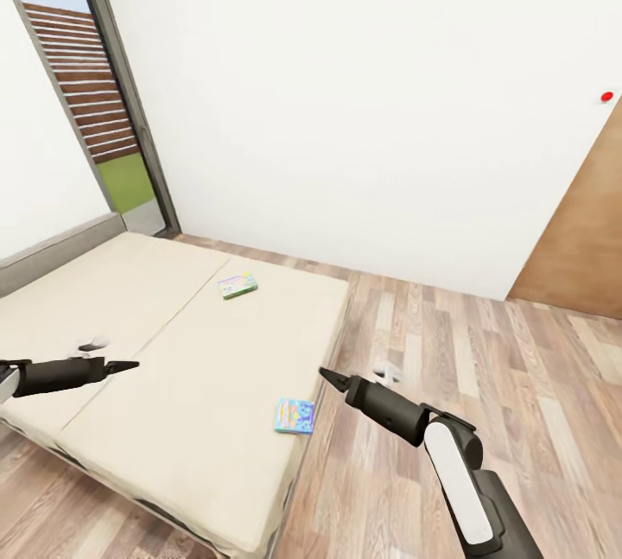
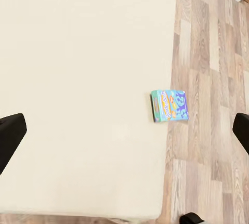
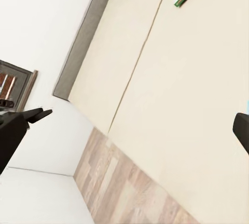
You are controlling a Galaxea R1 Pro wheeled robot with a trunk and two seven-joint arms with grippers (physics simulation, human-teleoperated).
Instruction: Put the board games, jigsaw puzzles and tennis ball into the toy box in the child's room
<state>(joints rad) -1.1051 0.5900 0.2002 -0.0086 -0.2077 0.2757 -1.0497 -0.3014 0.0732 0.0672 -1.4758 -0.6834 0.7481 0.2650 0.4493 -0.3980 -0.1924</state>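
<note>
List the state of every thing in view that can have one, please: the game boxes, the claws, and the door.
Blue board game: lying flat at the bed's edge, free.
Green-edged board game: lying flat further up the mattress, free.
Left claw: holding nothing, above the bed; open or shut unclear.
Right claw: holding nothing, beside the bed; open or shut unclear.
Wooden door: closed, as far as visible.

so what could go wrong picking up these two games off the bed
The blue game lies at the very edge of the bed, beside the floor; a nudge from the right gripper could tip it off. It also lies flat on the soft mattress, so the fingers may struggle to get under it. The green-edged game sits farther in, likely a stretch for the left gripper without moving the base closer.
</note>
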